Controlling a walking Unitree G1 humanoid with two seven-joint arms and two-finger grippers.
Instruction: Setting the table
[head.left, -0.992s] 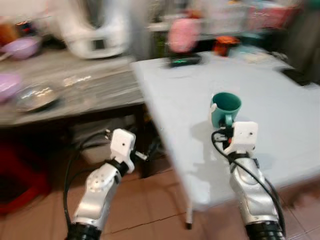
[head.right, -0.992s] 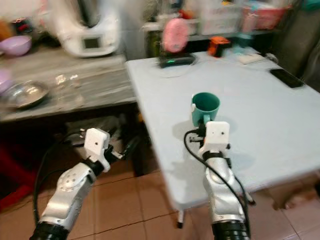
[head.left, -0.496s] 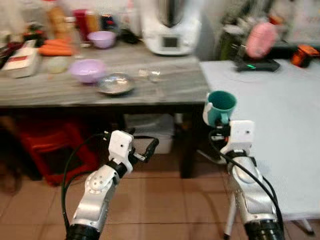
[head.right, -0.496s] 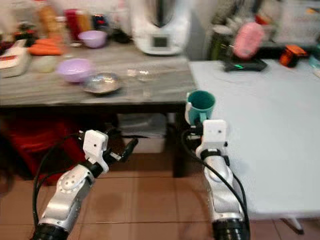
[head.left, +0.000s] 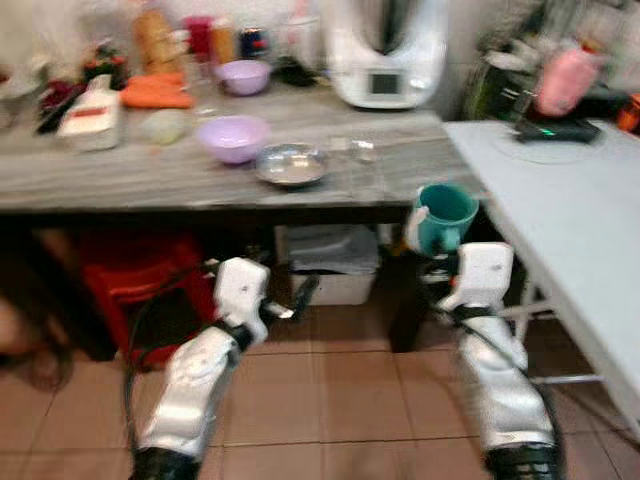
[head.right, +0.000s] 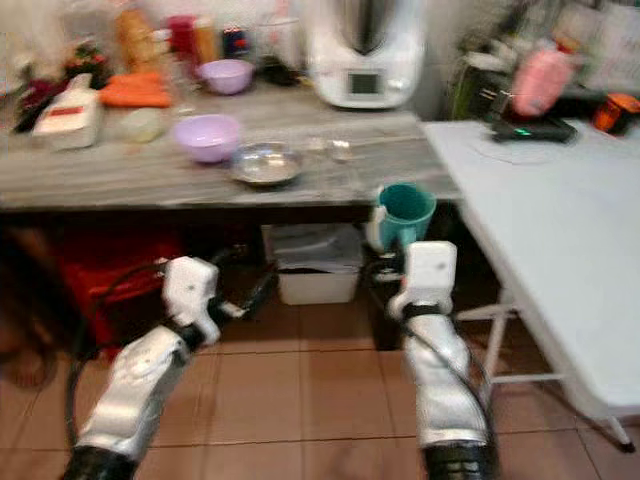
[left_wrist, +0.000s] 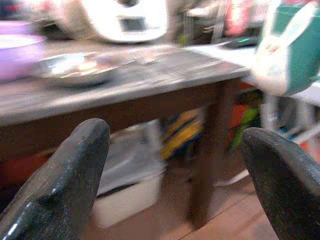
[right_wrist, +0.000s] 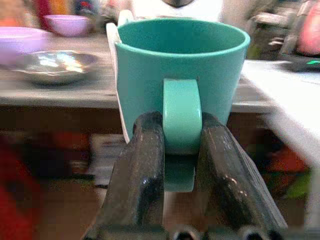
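My right gripper (right_wrist: 181, 150) is shut on the handle of a teal mug (head.left: 445, 216), holding it upright in the air in front of the grey wooden counter (head.left: 150, 170). The mug has a white rabbit figure (left_wrist: 272, 55) on its side. The white table (head.left: 580, 200) stands to the right. My left gripper (left_wrist: 175, 165) is open with nothing between its fingers (left_wrist: 70, 175), held at about table-top height over the tiled floor. On the counter lie a purple bowl (head.left: 233, 137), a steel dish (head.left: 290, 163) and a second purple bowl (head.left: 243, 75).
A white kitchen machine (head.left: 385, 50), bottles, carrots (head.left: 155, 93) and a box (head.left: 90, 115) crowd the counter. A red stool (head.left: 140, 285) and a white bin (head.left: 325, 260) sit under it. A pink object (head.left: 562, 80) and a scale (head.left: 548, 128) stand on the table's far end.
The whole view has swung left, away from the white table toward the counter. Both arms keep their pose, and the mug stays in my right gripper.
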